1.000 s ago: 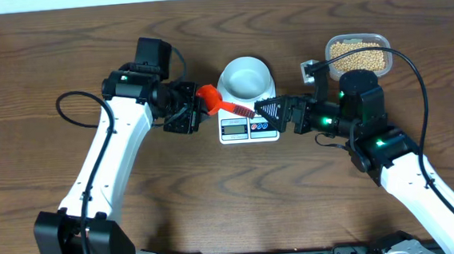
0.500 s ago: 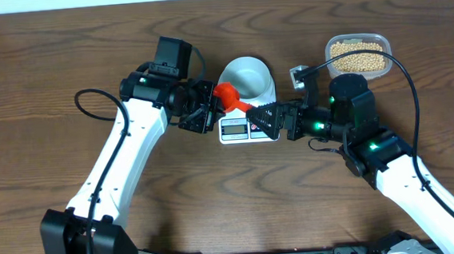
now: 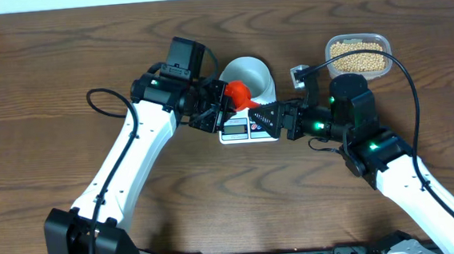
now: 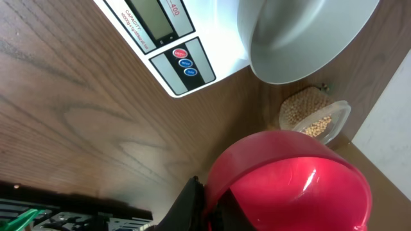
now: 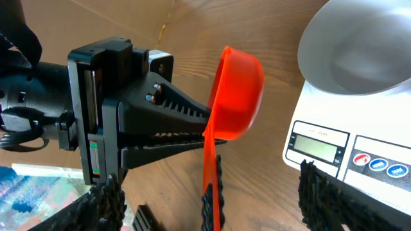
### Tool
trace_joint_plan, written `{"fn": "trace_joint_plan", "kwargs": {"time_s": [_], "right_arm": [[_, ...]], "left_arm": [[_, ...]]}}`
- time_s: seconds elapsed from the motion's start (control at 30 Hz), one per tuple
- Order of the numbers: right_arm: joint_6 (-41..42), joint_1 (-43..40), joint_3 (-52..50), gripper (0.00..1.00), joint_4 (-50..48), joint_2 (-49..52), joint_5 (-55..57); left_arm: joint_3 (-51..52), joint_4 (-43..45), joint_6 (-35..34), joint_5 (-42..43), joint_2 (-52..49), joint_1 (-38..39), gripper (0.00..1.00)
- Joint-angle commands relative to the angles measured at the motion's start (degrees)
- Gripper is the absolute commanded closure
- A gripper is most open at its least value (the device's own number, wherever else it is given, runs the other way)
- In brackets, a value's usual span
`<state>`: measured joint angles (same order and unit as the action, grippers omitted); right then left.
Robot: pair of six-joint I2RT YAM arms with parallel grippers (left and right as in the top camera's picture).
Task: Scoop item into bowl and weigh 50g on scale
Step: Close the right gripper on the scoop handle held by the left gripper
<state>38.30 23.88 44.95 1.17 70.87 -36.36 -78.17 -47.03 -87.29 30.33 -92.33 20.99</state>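
Two right fingers [image 5: 321,192] flank scoop handle [image 5: 210,170] beside scale [image 5: 334,151].

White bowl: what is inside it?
Nothing shows inside the bowl; it looks bare. The red scoop covers part of its rim, so that bit is hidden.

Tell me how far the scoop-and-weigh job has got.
Done: the white bowl sits empty on the scale. In hand: the left end effector grips the red scoop, its handle inside the open right end effector. Left: scooping tan beans from the clear tub and weighing.
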Motion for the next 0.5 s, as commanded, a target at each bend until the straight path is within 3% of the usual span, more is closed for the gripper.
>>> {"fn": "trace_joint_plan", "kwargs": {"time_s": [0.0,0.17,0.47], "right_arm": [[-0.7,0.5,1.0,0.22,-0.2,0.0,0.5],[-0.7,0.5,1.0,0.36,-0.2,0.0,1.5],[-0.7,0.6,1.0,0.38,-0.2,0.0,1.8]], "left_arm": [[-0.2,0.0,-1.2,0.1,0.9,0.4,0.93],[-0.2,0.0,-1.2,0.1,0.9,0.4,0.93],[-0.2,0.0,-1.2,0.1,0.9,1.0,0.93]]}}
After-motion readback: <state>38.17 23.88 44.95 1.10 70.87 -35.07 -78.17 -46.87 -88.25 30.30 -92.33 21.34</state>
